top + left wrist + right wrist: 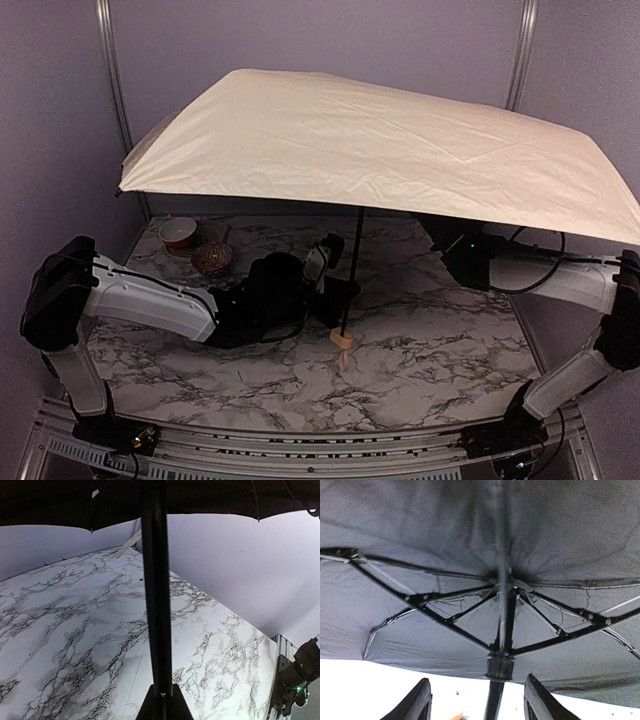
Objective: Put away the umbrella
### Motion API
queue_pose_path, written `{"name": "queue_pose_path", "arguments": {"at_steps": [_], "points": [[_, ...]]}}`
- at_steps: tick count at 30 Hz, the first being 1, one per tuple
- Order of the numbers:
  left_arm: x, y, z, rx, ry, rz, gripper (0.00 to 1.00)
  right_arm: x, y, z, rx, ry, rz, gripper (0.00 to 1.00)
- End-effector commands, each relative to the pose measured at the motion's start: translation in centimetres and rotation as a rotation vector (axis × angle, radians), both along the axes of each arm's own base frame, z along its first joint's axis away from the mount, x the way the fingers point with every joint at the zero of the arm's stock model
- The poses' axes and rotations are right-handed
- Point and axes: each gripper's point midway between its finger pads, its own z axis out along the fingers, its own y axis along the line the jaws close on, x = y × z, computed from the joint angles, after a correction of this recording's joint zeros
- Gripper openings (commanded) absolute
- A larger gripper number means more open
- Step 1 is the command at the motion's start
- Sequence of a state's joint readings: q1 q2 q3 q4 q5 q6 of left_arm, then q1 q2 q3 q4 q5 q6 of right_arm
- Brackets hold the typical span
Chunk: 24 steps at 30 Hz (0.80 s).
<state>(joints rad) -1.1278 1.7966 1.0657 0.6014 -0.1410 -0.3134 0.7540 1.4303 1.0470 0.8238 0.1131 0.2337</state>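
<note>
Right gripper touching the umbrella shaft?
Apart. The right wrist view shows the umbrella shaft passing between the open fingers of the right gripper, with bright background visible on both sides of it.

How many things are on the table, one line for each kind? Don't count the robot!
umbrella: 1
small bowl: 1
brown round thing: 1
Total: 3

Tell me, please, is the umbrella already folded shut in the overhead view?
No, the umbrella stands with its cream canopy spread wide open above the marble table.
</note>
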Motion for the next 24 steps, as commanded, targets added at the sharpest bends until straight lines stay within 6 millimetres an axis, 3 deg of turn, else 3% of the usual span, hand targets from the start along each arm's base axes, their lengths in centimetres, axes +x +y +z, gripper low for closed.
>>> {"name": "queue_pose_path", "arguments": {"at_steps": [1,5,14,24], "points": [[0.2,-0.6,4.5,-0.106,-0.071,0.009,0.0,1.4,-0.6,0.5,0.019,0.037,-0.06,0.6],[0.0,-0.7,4.3,-0.103,-0.07,0.003,0.0,2.0,-1.0,0.3,0.019,0.051,-0.098,0.6],[-0.1,-0.8,4.1,-0.101,-0.07,-0.007,0.0,3.3,-0.6,0.8,-0.019,0.03,-0.153,0.44],[-0.2,-1.1,4.0,-0.102,-0.067,-0.018,0.0,3.5,-1.3,1.8,-0.008,-0.022,-0.213,0.36]]}}
